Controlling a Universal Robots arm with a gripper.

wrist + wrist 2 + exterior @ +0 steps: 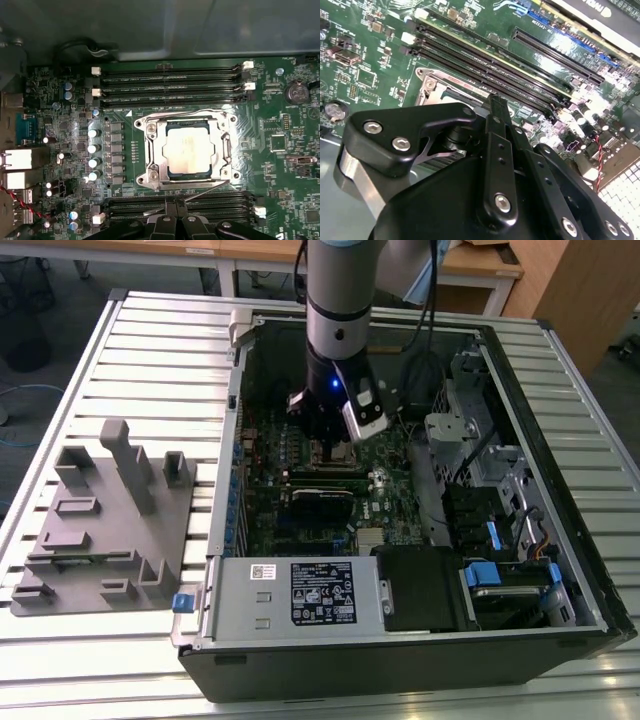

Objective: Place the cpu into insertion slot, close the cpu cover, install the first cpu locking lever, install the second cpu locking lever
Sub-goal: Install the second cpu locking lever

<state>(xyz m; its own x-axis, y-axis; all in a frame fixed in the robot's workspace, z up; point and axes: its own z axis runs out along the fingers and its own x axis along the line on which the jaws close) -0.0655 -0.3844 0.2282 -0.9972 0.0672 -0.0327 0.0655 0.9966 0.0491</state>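
Socket work hinges on this: the cpu [187,149] lies seated in its slot under the closed cpu cover [186,119], directly below the gripper [175,220], whose fingers look closed on the thin metal locking lever, just beside the socket's edge.

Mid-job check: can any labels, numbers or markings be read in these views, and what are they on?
Black label on the silver box: too small to read.
White label beside it: too small.
cpu top: faint marks, unreadable.
Circuit board lettering: too small.
Nothing legible.
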